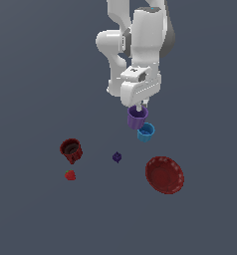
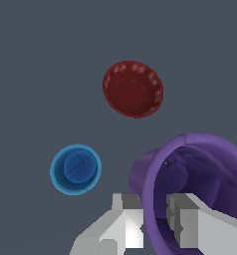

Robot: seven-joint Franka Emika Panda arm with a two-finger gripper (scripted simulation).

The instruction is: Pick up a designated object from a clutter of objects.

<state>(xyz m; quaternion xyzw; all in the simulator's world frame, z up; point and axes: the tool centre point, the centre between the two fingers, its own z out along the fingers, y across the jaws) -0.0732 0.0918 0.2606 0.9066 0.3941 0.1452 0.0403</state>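
The purple cup hangs in the air under my gripper, which is shut on its rim; one finger is inside the cup and one outside. In the wrist view the purple cup fills the near corner, tilted, with my gripper pinching its wall. The light-blue cup stands on the floor just below and behind the lifted cup, apart from it; the wrist view looks into the blue cup from above.
A wide red ribbed dish lies toward the exterior view's right. A dark red mug and a tiny strawberry sit at the left. A small dark-purple lump lies in the middle.
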